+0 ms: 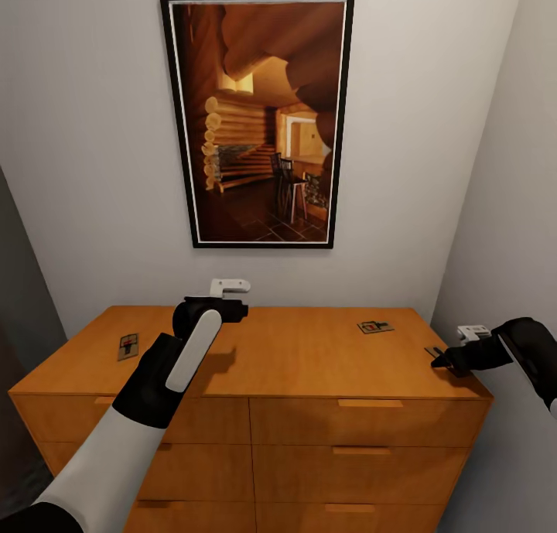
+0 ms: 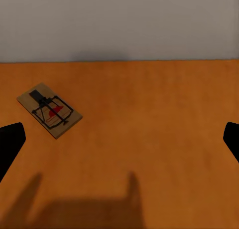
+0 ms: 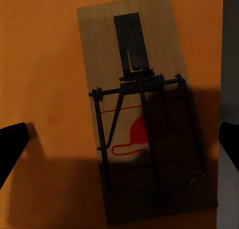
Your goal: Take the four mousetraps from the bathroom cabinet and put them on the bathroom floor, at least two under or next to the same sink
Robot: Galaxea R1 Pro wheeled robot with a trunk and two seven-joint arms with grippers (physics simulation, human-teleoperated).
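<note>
While my arms hang over the cabinet (image 1: pixel 309 363), I see my right gripper (image 1: pixel 442 357) at the top's right edge, fingers spread wide and holding nothing, directly above one mousetrap (image 3: pixel 144 114) lying flat near that edge. My left gripper (image 1: pixel 244 310) hovers mid-top toward the wall, also wide open and empty. Another trap (image 1: pixel 128 346) lies near the left end, and a third (image 1: pixel 375 326) sits toward the back right. Behind hangs a framed picture (image 1: pixel 259 119).
</note>
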